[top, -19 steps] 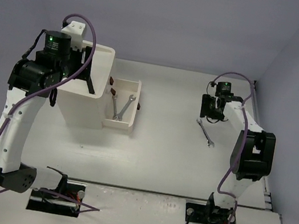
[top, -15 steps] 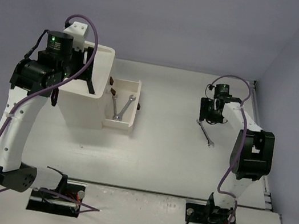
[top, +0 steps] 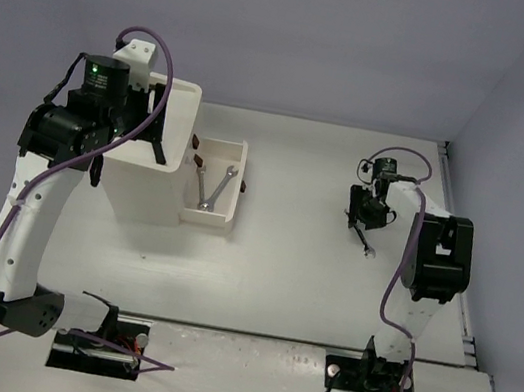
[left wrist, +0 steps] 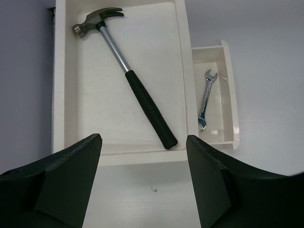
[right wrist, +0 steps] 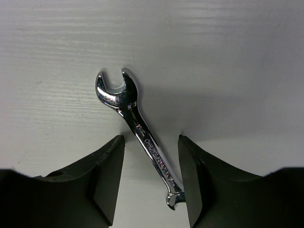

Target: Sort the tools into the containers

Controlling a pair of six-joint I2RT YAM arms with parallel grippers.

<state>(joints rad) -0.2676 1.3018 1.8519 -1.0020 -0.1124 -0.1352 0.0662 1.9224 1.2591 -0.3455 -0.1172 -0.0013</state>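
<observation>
Right wrist view showed the right gripper [right wrist: 151, 152] open, straddling a silver wrench [right wrist: 137, 124] on the table [right wrist: 237, 57], centre frame. The left gripper [left wrist: 142, 142] hung open above the hammer [left wrist: 142, 99] in the top tray [left wrist: 59, 95].

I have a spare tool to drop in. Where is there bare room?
The table is bare between the open drawer and the right gripper. The tray has room either side of the hammer. Crowded: the drawer, with two wrenches.

hammer [left wrist: 128, 76] 1 | wrenches [top: 214, 191] in drawer [top: 208, 216] 2 | wrench [right wrist: 142, 137] on table [top: 287, 282] 1 | cabinet [top: 146, 194] 1
</observation>
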